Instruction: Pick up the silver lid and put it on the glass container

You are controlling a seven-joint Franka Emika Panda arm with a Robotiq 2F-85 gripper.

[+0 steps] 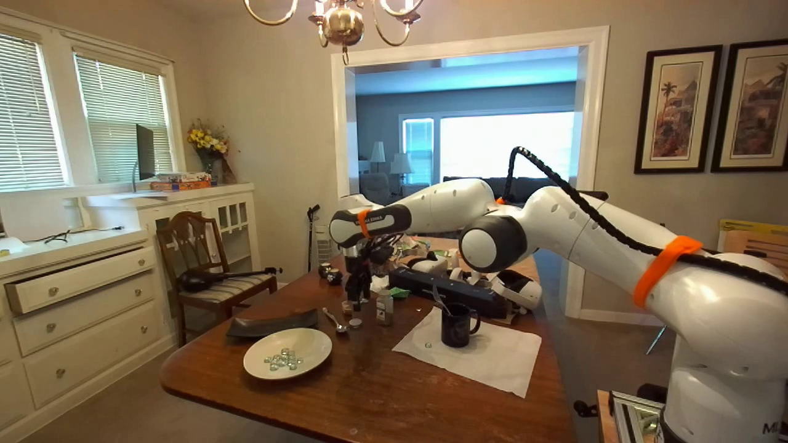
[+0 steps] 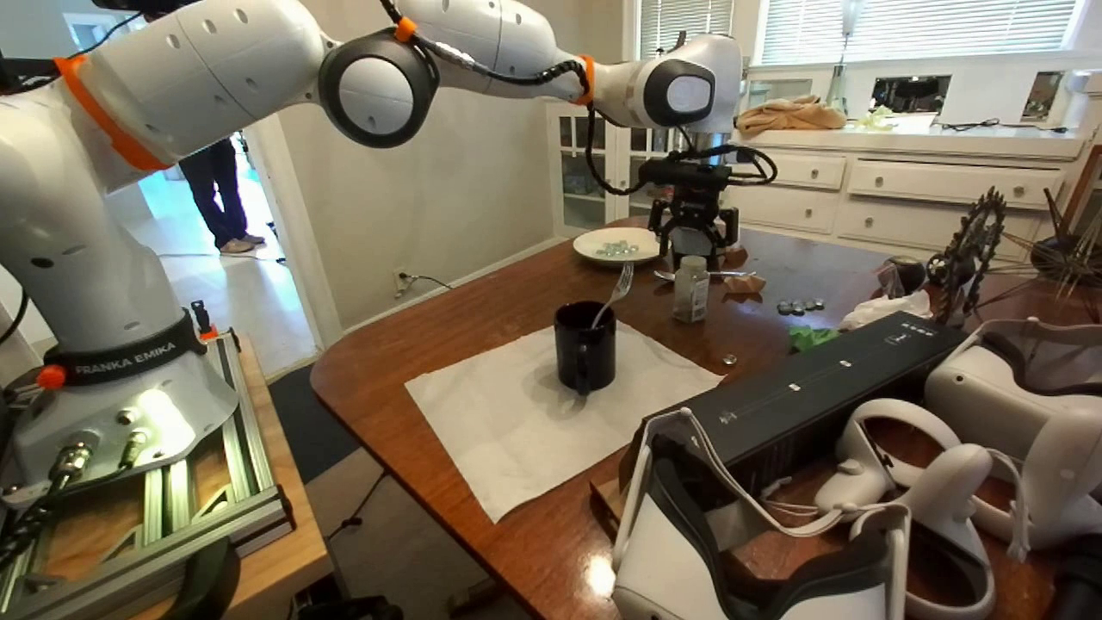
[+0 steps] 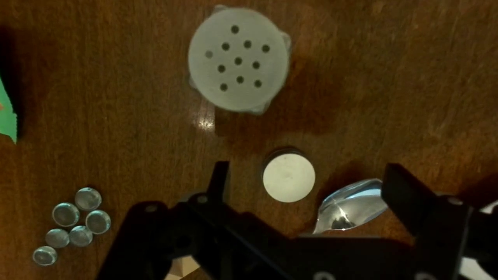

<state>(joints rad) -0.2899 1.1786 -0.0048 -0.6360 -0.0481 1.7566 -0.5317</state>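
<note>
The silver lid [image 3: 289, 177] is a pale, round, flat disc lying on the wooden table. It also shows as a small disc in an exterior view [image 1: 355, 323]. The glass container [image 3: 238, 60] is a clear jar with a perforated shaker top. It stands upright in both exterior views [image 1: 385, 307] [image 2: 690, 288], a short way from the lid. My gripper [image 3: 307, 167] is open and empty, pointing down above the table. In the wrist view the lid lies between its fingertips, nearer the left finger. The gripper also shows in both exterior views [image 1: 357, 303] [image 2: 694, 250].
A spoon [image 3: 350, 206] lies beside the lid, partly behind the right finger. Glass beads [image 3: 81, 235] lie to the left. A plate [image 1: 255, 363] with beads, a dark tray [image 1: 271, 326], a black mug [image 2: 585, 349] with a fork and a long dark box [image 2: 818, 379] stand around.
</note>
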